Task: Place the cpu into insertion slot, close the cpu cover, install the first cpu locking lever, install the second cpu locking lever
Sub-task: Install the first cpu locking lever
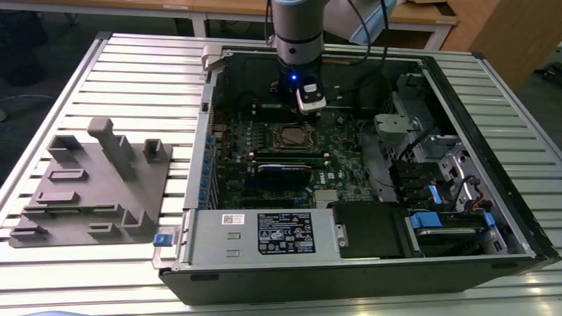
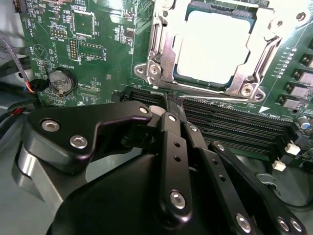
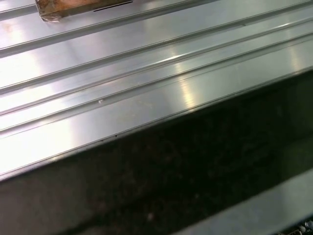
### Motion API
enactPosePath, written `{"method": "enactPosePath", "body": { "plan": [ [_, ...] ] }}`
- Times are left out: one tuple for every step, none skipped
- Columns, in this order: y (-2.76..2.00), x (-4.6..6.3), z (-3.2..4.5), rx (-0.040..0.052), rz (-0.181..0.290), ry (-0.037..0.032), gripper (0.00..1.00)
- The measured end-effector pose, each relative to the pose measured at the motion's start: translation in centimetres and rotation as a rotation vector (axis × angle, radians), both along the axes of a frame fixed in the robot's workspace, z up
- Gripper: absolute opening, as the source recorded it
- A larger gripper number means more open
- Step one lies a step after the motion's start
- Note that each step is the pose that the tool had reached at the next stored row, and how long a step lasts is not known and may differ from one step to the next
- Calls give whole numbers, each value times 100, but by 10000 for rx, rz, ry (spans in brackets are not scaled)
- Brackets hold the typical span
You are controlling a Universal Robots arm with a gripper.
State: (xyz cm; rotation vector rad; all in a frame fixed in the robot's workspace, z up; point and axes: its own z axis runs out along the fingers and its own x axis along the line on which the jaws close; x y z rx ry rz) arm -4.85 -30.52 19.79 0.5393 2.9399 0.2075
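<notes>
The cpu (image 2: 211, 46) lies flat in the insertion slot (image 2: 247, 58) on the green circuit board (image 2: 93, 58), its pale metal top showing through the window of the cpu cover (image 2: 164, 49), which seems to lie down over it.

Going from largest to smallest, we see a slatted metal bench (image 1: 131, 79) carrying an open computer case (image 1: 491, 217), with a grey fixture block (image 1: 97, 184) on the exterior view's left. Inside the case sits the board, and near its middle the socket (image 1: 290, 137). The arm (image 1: 297, 33) comes down into the case from the far side, and the gripper (image 1: 309, 105) hangs just above the board, a little beyond the socket.

In the second wrist view the gripper's black fingers (image 2: 171, 105) meet at a point over the long memory slots (image 2: 234, 120), drawn together with nothing between them. The socket lies just past those tips, straight ahead of them.

We can make out a locking lever down the socket's left side in that view, and the socket's far edge is cut off. The first wrist view gives us the bench slats (image 3: 146, 73) and a dark case edge (image 3: 171, 186).
</notes>
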Motion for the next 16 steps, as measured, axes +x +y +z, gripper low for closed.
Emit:
{"method": "enactPosePath", "body": {
  "plan": [
    [-1, -2, -2, 1, 2, -22, 11],
    [-2, -3, -3, 0, 4, -39, 11],
    [-4, -5, -3, -1, 6, -54, 11],
    [-6, -6, -5, 0, 8, -71, 11],
    [-8, -8, -5, -1, 9, -89, 11],
    [-9, -9, -6, 0, 11, -106, 11],
    [-11, -10, -7, 0, 12, -123, 11],
    [-13, -11, -8, 0, 13, -141, 11],
    [-14, -13, -9, 0, 13, -158, 11],
    [-16, -13, -9, 0, 15, -175, 11],
    [-17, -15, -10, 0, 16, -193, 11],
    [-18, -16, -11, 0, 16, -210, 11],
    [-20, -17, -12, 0, 17, -227, 11],
    [-22, -19, -13, 0, 18, -246, 11],
    [-23, -21, -14, -1, 19, -263, 11],
    [-25, -22, -15, -1, 19, -281, 11]
  ]
}}
